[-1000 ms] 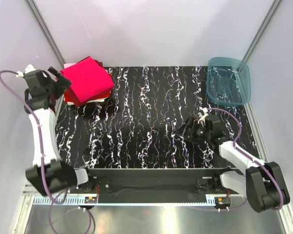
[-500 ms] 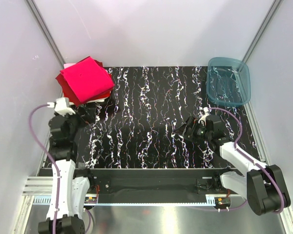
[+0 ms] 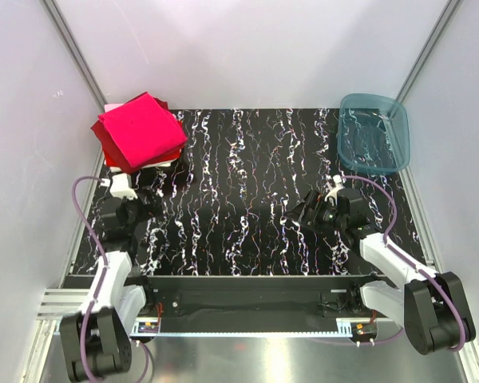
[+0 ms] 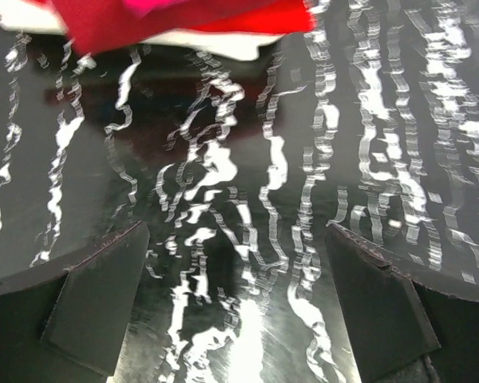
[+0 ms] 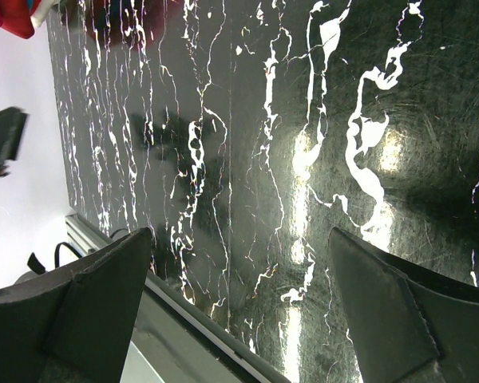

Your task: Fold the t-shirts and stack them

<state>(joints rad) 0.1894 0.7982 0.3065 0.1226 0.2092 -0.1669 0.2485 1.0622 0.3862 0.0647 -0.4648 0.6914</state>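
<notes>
Spanning the enclosure floor, the black, white-veined counter is the largest item. Pale walls stand close at its far, left and right edges, and a metal rail runs along the near edge. The widest bare stretch of surface lies in the middle, between the two arms and out to the far edge.

The t-shirts sit as one folded stack in the far-left corner. A magenta-pink one lies on top, red lies beneath it, and a white layer shows at the bottom edge. The stack's far corner overhangs the counter edge toward the wall.

A teal translucent bin occupies the far-right corner, its rim near the right wall.

The left end effector is low beside the left edge, just short of the stack's near side and not touching it. The left wrist view shows its fingers spread wide with only bare surface between them.

The right end effector sits right of centre, nearer than the bin and well apart from it. It points left, jaws spread, holding nothing.
</notes>
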